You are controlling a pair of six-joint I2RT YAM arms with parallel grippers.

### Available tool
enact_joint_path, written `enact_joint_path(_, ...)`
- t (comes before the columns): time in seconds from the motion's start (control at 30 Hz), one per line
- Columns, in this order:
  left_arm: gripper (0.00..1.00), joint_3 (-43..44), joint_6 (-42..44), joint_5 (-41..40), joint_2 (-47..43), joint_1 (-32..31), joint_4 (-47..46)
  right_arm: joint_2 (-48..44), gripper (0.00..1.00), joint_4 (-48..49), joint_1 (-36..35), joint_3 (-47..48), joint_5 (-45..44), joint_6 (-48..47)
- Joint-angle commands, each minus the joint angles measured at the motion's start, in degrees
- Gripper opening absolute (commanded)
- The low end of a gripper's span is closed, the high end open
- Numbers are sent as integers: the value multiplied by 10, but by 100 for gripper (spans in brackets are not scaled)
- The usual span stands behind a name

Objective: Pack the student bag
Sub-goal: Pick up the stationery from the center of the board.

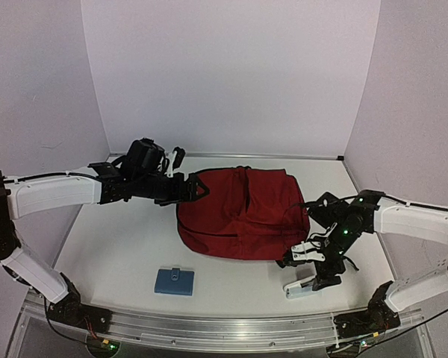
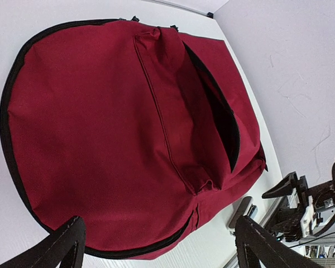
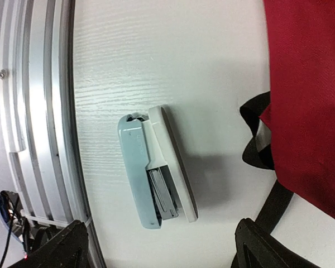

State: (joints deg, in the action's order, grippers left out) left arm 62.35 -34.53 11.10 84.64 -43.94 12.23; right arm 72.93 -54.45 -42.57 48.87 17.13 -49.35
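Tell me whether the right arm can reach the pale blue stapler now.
Probably yes. The right pincer hangs open right above the pale blue and white plastic stapler, with nothing between; the black strap of the dark red fabric backpack lies off to one side.

A pale blue and white stapler (image 3: pixel 156 167) lies flat on the white counter (image 3: pixel 156 56), apart from the student bag (image 3: pixel 307 84) at right. The bag's black strap (image 3: pixel 255 137) curls toward the stapler. The right gripper (image 3: pixel 159 248) fingers (image 3: pixel 64 248) stand wide apart, gripping nothing.
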Motion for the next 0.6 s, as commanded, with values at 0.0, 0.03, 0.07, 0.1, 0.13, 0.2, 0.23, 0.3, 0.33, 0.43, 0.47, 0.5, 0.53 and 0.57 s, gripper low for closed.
enact_joint_path(0.0, 93, -1, -3, -16, -35, -3, 0, -8, 91, 77, -20, -43, -49, -30)
enact_joint_path(0.03, 93, 0, -3, -17, -36, -3, 1, -5, 90, 89, -23, -51, -53, -33)
enact_joint_path(0.07, 93, 0, -2, -17, -36, -3, 3, -1, 90, 101, -25, -59, -57, -37)
enact_joint_path(0.1, 93, 2, -2, -17, -35, -3, 5, 2, 90, 111, -27, -67, -61, -41)
enact_joint_path(0.13, 93, 3, -2, -17, -34, -3, 7, 5, 90, 120, -29, -75, -65, -45)
enact_joint_path(0.2, 93, 6, 0, -18, -33, -3, 10, 13, 89, 136, -34, -95, -73, -56)
enact_joint_path(0.23, 93, 6, 1, -20, -33, -3, 11, 16, 87, 144, -37, -103, -77, -60)
enact_joint_path(0.3, 93, 9, 1, -21, -32, -2, 13, 21, 86, 158, -41, -116, -83, -67)
enact_joint_path(0.33, 93, 10, 2, -21, -32, -3, 14, 23, 84, 162, -42, -120, -85, -71)
enact_joint_path(0.43, 93, 14, 4, -22, -31, -3, 16, 28, 79, 168, -43, -128, -82, -78)
enact_joint_path(0.47, 93, 15, 4, -22, -31, -3, 17, 31, 76, 168, -44, -131, -79, -80)
enact_joint_path(0.5, 93, 15, 5, -22, -30, -3, 17, 33, 73, 169, -44, -134, -77, -81)
enact_joint_path(0.53, 93, 16, 5, -23, -30, -3, 17, 35, 69, 170, -44, -137, -77, -83)
enact_joint_path(0.57, 93, 17, 6, -23, -29, -3, 17, 38, 65, 173, -45, -138, -78, -84)
